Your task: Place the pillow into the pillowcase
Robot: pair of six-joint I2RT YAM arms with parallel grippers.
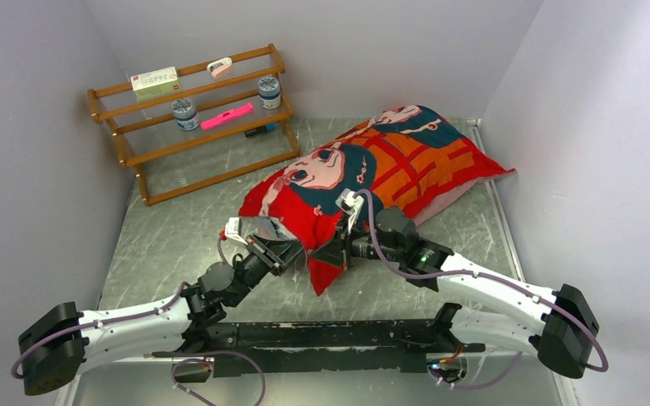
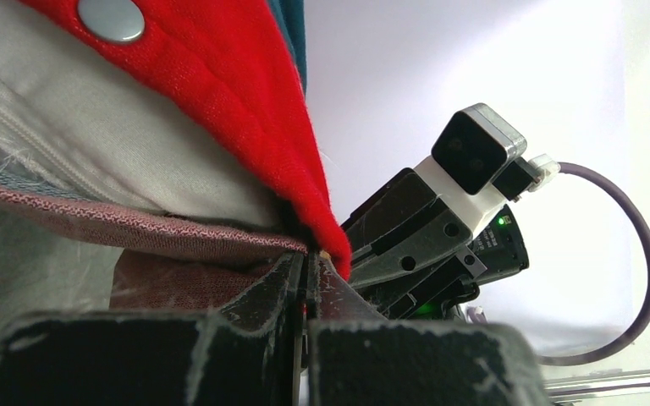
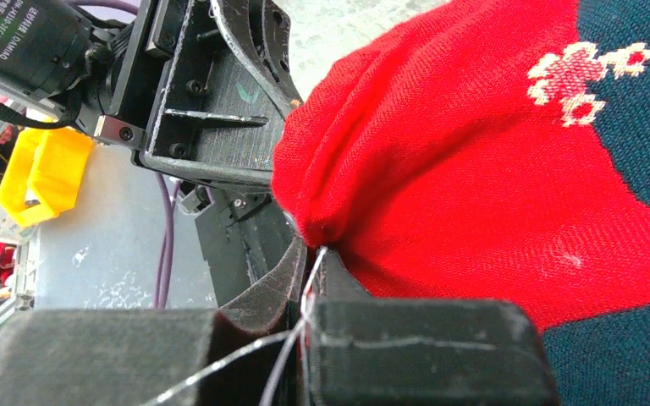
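The red pillowcase [image 1: 372, 165] with cartoon faces lies plump across the table's middle and back right. The white pillow [image 2: 93, 144] fills it and shows only through the case's mouth in the left wrist view. My left gripper [image 1: 292, 251] is shut on the case's near hem [image 2: 326, 228], next to a metal snap [image 2: 112, 17]. My right gripper [image 1: 332, 254] is shut on the same red hem [image 3: 322, 216] from the other side, with loose threads trailing between its pads. The two grippers sit close together at the case's near corner, which hangs down to the table.
A wooden rack [image 1: 195, 118] stands at the back left with jars, a pink object and a box on it. White walls enclose the table on the left, back and right. Bare grey tabletop [image 1: 178, 237] lies left of the pillowcase.
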